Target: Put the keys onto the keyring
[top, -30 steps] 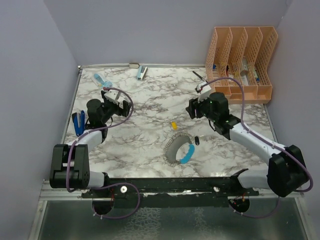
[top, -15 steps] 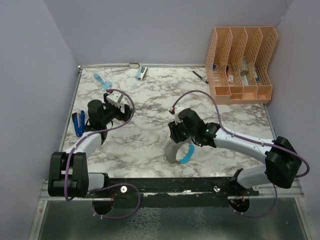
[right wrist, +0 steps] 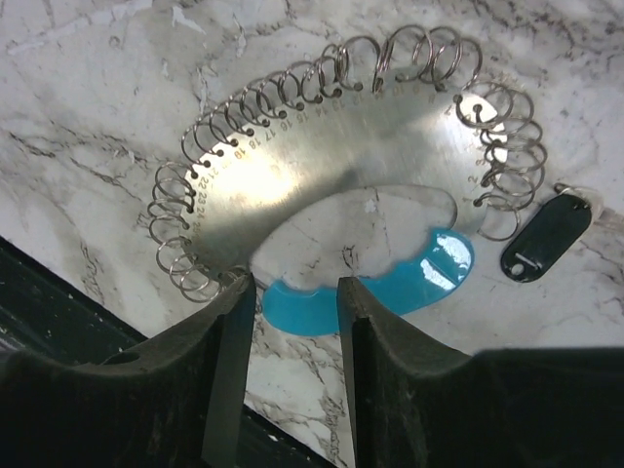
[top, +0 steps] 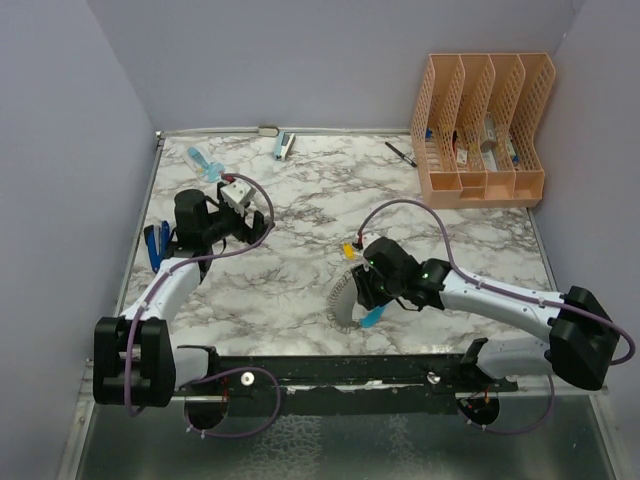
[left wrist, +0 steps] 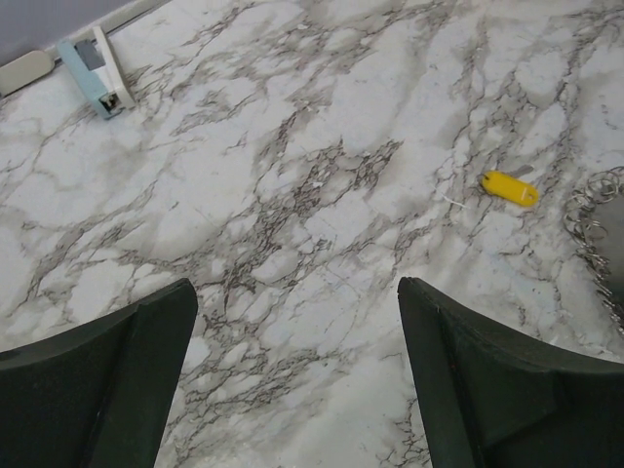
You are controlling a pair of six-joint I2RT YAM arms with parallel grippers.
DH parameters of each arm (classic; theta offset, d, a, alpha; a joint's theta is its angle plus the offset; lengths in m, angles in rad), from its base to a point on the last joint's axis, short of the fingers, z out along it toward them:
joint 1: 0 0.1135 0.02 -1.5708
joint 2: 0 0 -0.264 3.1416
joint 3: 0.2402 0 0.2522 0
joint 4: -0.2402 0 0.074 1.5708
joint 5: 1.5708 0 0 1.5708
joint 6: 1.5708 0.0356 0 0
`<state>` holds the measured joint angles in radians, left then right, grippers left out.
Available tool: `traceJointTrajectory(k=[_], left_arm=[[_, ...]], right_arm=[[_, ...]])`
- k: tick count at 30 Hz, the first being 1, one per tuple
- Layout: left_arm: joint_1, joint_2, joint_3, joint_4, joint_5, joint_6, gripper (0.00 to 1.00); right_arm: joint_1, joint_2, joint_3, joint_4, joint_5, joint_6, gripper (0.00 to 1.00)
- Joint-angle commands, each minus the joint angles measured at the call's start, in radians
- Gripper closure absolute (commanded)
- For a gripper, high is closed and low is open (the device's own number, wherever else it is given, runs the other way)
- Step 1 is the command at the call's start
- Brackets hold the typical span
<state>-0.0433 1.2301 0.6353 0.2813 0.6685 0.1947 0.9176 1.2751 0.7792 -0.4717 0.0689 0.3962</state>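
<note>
Left wrist: yellow key (left wrist: 510, 188); left gripper (left wrist: 295, 292) wide apart, empty.
Right wrist: black key (right wrist: 547, 237); right gripper (right wrist: 292, 286) narrowed above keyring (right wrist: 322, 136), not holding it.

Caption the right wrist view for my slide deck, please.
Right hand hovers over the light-blue section of the keyring; the black key lies beside it on the marble table.

Odds and ends on a white, gray-veined marbled surface (top: 300, 205)

An orange mesh file organizer (top: 480, 110) stands at the far right corner with small items in its slots, and a black pen (top: 401, 153) lies just beside its left front. A light-blue stapler (top: 283, 147) sits at the far edge, a small light-blue thing (top: 203, 160) near the far left corner, and a blue-handled tool (top: 156, 246) along the left edge. Plain lavender walls (top: 300, 60) surround it.
</note>
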Motion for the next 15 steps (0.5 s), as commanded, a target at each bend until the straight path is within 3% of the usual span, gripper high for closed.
traceJointTrajectory(k=[1,15], left_arm=[[-0.036,-0.038,0.057,-0.141,0.103,0.068,0.13],[-0.084,-0.076,0.119,-0.279,0.097,0.116,0.13]], right_arm=[[0.007,-0.009,-0.055,0.001,-0.066,0.066,0.63],[0.010,-0.043,-0.175,0.154,-0.152,0.110,0.68]])
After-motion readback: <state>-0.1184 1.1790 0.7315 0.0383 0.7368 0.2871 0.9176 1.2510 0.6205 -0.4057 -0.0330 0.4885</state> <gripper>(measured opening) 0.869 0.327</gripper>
